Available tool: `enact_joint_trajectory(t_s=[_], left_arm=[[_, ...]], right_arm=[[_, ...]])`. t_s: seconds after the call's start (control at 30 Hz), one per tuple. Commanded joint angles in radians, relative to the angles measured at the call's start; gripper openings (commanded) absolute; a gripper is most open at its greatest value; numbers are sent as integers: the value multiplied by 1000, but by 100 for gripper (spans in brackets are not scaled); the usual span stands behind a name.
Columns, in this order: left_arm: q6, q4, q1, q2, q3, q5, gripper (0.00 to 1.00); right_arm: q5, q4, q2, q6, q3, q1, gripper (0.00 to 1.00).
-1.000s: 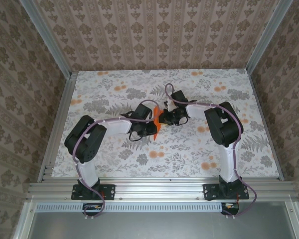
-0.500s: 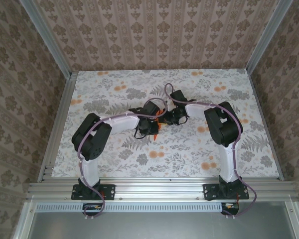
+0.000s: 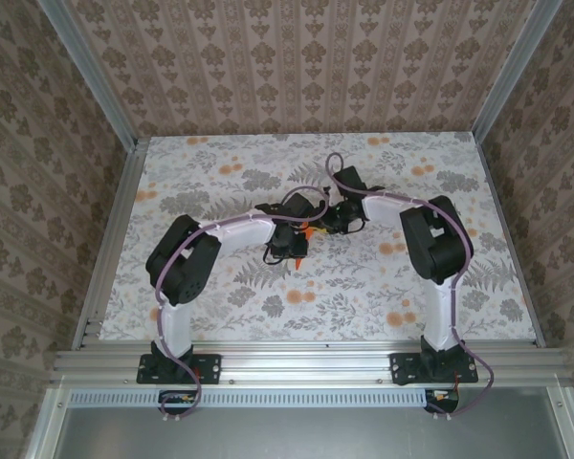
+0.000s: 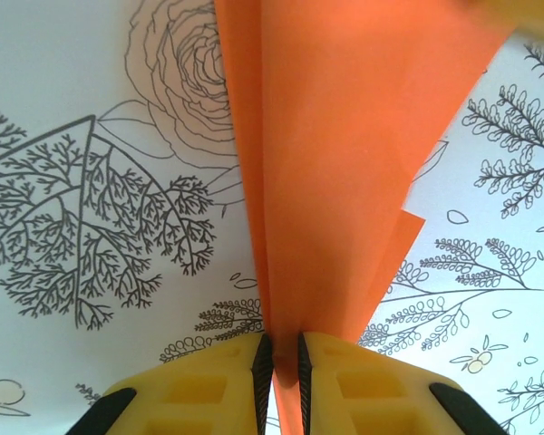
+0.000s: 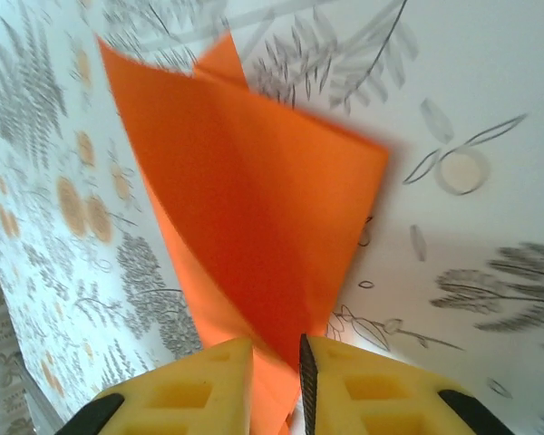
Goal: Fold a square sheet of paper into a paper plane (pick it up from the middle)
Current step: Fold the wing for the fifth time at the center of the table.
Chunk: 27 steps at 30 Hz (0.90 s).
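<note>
Paper plane (image 3: 307, 229), bright orange, partly folded, sits mid-table between the two wrists, held up off the floral table (image 3: 220, 287); in the top view it is just a small orange sliver plus a tip poking out below the left wrist. Left gripper (image 4: 285, 372): jaws narrow, yellow fingers (image 4: 208, 390) nearly together with the folded edge of the paper plane (image 4: 344, 163) clamped in the slit, so it is holding the paper. From there the paper fans upward and widens; layered folds are visible, with a long crease running up from the jaws and a small stepped corner on the right edge. Printed grey rose and fern pattern on the table (image 4: 72, 91) behind it. Right gripper (image 5: 276, 381): yellow fingers (image 5: 372, 390) narrow but with a visible gap; the lower end of the paper plane (image 5: 254, 236) runs down into that gap. Cannot tell whether the pads actually pinch it or just flank it. In this view the paper is a broad orange wedge with a centre crease, blurred at its upper edges, with a second layer peeking out at the top. In the top view both arms reach inward, the left gripper (image 3: 297, 241) and right gripper (image 3: 327, 222) just beside each other with the paper between.
</note>
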Motion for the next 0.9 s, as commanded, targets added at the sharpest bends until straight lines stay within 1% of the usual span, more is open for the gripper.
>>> enact_joint_trajectory(t_s=[0.0, 0.13, 0.33, 0.67, 0.87], left_arm=[[12, -140, -8, 67, -26, -26, 19], [14, -143, -9, 74, -21, -27, 18], [10, -147, -12, 84, -15, -25, 18], [6, -151, -12, 90, -6, -24, 18], [5, -153, -14, 90, -1, -23, 18]], right_arm=[[18, 52, -86, 43, -41, -13, 23], [-40, 115, -100, 76, -104, -4, 16], [-61, 122, -87, 77, -140, 40, 12], [-78, 99, -4, 68, -89, 51, 6], [-81, 83, 46, 58, -56, 53, 6]])
